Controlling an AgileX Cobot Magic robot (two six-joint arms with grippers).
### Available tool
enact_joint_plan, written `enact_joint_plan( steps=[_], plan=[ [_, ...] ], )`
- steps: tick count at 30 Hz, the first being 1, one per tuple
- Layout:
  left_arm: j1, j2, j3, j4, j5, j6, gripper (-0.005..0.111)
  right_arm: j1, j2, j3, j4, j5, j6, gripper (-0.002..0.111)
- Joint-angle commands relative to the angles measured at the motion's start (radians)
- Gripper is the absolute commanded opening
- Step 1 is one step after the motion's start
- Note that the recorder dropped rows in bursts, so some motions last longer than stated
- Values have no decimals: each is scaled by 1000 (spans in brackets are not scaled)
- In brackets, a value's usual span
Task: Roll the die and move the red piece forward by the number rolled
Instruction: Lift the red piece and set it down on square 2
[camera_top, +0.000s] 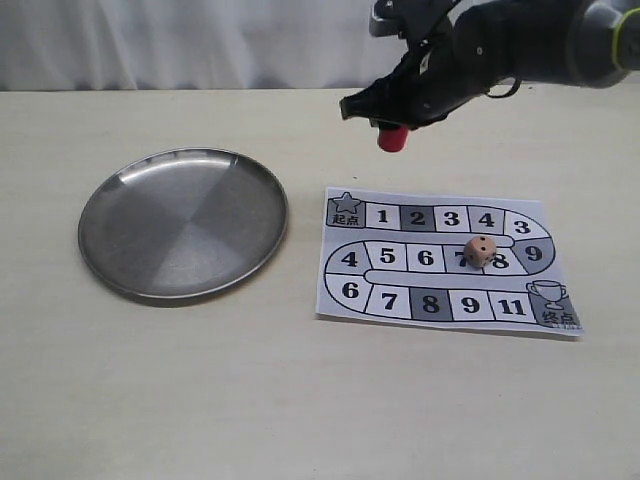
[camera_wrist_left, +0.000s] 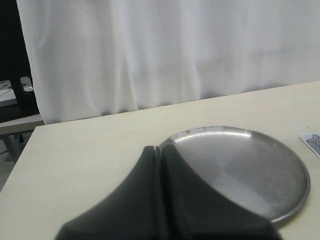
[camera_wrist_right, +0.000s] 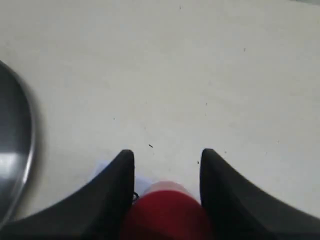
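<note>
Two arms on this rig, but only one is doing anything. Biggest first: the pale surface (camera_top: 300, 410) carries everything. The round metal plate (camera_top: 183, 222) sits just beside the board (camera_top: 432, 303), on the side with the start star, and it's empty. The board itself is a thin printed sheet lying flat.

The left tool (camera_wrist_left: 159, 150) is parked off to the side, clear of the plate, well away from the board, pinched closed with nothing in it. The right tool (camera_top: 390, 122) is up in the air past the board's far edge, roughly behind squares 1 and 2, and it's clamped on the red piece (camera_top: 392, 140), which pokes out below the fingertips.

The die (camera_top: 479, 252) is on the board, middle row, straddling squares 7 and 8. Pips are too small for me to read with any confidence.

What I'd worry about, just my guess:
- The die sits right on the track, so coming down near that row could bump it and flip the number.
- The sheet looks light, so dragging the piece could slide it.
- The piece looks held near its top, so an angled release could tip it over.
- Square numbers repeat, so counting could go wrong.
</note>
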Motion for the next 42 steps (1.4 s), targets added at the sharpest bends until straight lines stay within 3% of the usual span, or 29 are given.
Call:
enact_joint_plan(
  steps=[1, 19, 26, 32, 42],
  plan=[
    [-8, -1, 2, -2, -10, -1, 0, -6, 93, 36, -3, 4, -3, 5],
    [-8, -1, 2, -2, -10, -1, 0, -6, 185, 39, 43, 16, -3, 5],
    [-8, -1, 2, -2, -10, -1, 0, -10, 43, -32, 16, 157, -3, 5],
    [-8, -1, 2, -2, -10, -1, 0, -17, -53, -31, -45, 163, -3, 5],
    [-8, -1, 2, -2, -10, -1, 0, -64, 199, 57, -7, 37, 0, 5]
  ],
)
